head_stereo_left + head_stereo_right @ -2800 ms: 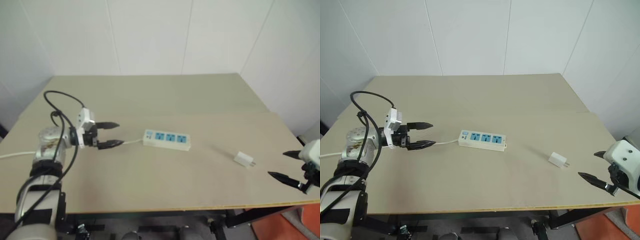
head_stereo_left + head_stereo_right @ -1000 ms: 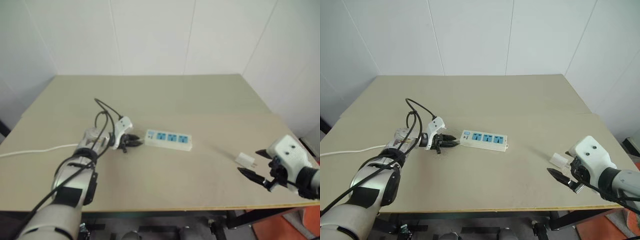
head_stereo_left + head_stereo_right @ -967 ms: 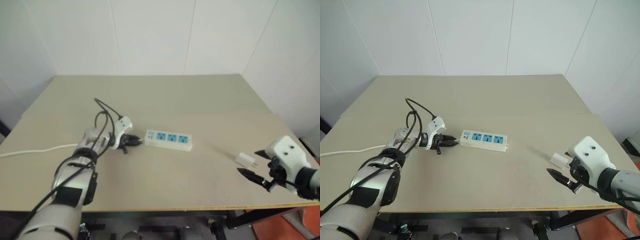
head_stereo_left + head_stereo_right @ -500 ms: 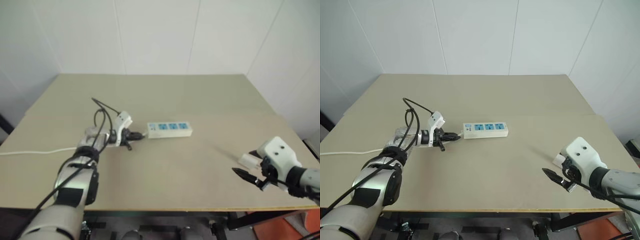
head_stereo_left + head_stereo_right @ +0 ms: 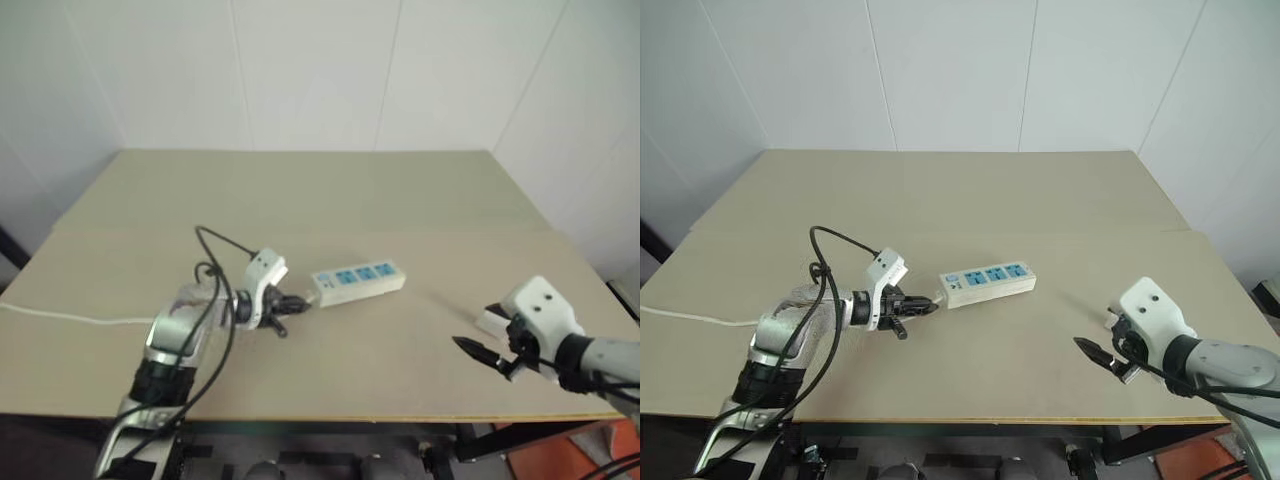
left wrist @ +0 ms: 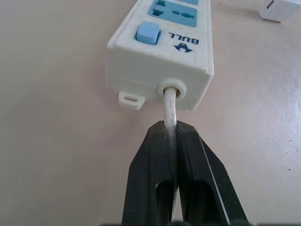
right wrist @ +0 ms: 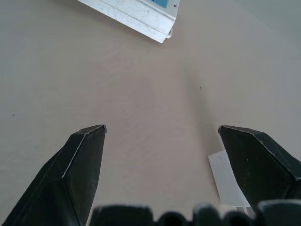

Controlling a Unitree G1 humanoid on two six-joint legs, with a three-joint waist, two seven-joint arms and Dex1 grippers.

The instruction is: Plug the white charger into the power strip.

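Observation:
The power strip (image 5: 358, 280) lies near the middle of the table, slightly skewed, with its blue sockets facing up. My left gripper (image 6: 171, 129) is shut on the strip's thin white cord (image 6: 170, 106), just behind the switch end (image 6: 147, 33). The white charger (image 7: 229, 181) lies flat on the table at the right. My right gripper (image 7: 161, 128) hovers open just in front of it, and the charger sits beside one finger (image 7: 256, 155), partly hidden by it. In the left eye view the right gripper's housing covers much of the charger (image 5: 490, 320).
The cord (image 5: 60, 318) trails off the table's left edge. A black cable (image 5: 215, 240) loops over my left wrist. The tan table (image 5: 330, 190) has a seam across its middle, and white walls stand behind it.
My left gripper has pulled the cord nearer and to the right. The power strip has slid nearer and to the right and turned a little. The right gripper has moved to the left.

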